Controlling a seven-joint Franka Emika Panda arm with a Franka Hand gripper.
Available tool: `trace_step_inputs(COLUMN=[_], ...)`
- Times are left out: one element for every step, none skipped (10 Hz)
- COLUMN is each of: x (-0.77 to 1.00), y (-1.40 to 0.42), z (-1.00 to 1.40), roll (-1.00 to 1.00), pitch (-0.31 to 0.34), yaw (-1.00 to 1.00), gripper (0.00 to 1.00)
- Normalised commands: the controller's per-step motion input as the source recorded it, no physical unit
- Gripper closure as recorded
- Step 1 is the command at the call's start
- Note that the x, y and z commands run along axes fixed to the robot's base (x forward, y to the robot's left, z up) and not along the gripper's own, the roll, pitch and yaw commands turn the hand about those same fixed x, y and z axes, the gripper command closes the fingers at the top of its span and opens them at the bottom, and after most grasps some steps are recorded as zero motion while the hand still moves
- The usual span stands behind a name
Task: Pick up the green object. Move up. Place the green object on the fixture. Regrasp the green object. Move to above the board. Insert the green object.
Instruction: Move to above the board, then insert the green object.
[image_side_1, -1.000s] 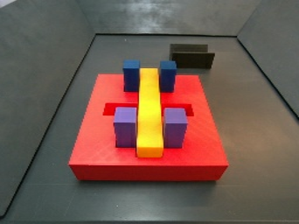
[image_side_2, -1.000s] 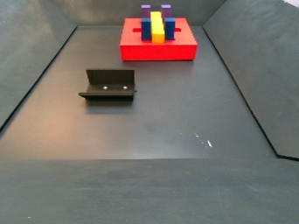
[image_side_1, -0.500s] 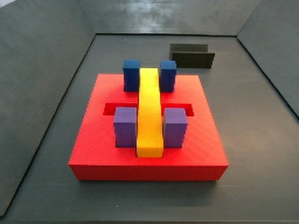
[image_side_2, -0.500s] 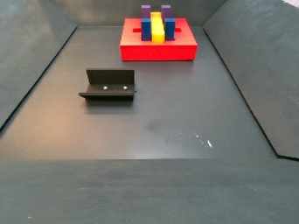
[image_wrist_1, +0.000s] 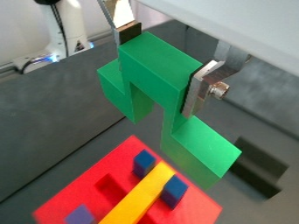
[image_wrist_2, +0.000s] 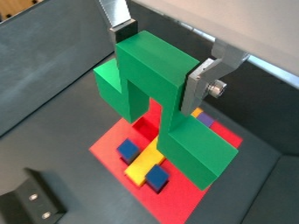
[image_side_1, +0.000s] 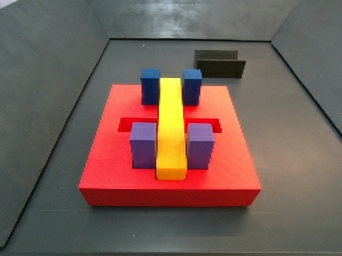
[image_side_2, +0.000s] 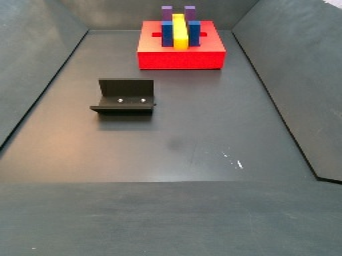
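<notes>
Two silver fingers of the tool clamp the raised middle of the green object in a wrist view, high over the board, with the fixture beyond it. In both wrist views the grip looks the same; here the green object hangs above the board, the fixture off to one side. In a side view the board fills the centre, the fixture at upper right. In a side view the fixture sits left of centre, the board at top; both side views lack the tool.
</notes>
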Motion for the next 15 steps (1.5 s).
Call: trace_step_inputs(x=[-0.06,-0.05,0.13,0.51,0.67,0.67,0.55,0.18,-0.02,-0.07,-0.09,-0.09,-0.04,0.0,0.0], y=[0.01,0.01,-0.2,-0.25,-0.27,-0.3,-0.29,-0.13,-0.03,-0.04,-0.05,-0.03,-0.03,0.0,0.0], z=[0.0,0.0,-0.2,-0.6,-0.7,-0.72,-0.7,-0.66,-0.5,-0.57,-0.66,-0.61,-0.48,-0.46,-0.52], roll=[-0.34,-0.26,0.06,0.0,0.0,0.0,0.02,0.04,0.0,-0.05,-0.08,-0.12,-0.17,-0.14,-0.12], pitch=[-0.023,-0.027,-0.139,-0.261,-0.271,-0.269,-0.277,-0.276,-0.254,-0.224,-0.263,-0.239,-0.204,-0.173,-0.151], yaw=[-0.01,0.0,0.0,0.03,0.03,0.02,0.04,0.11,0.06,0.03,0.05,0.09,0.1,0.1,0.1], gripper=[1.0,1.0,1.0,1.0,1.0,1.0,1.0,1.0,1.0,1.0,1.0,1.0,1.0,1.0,1.0])
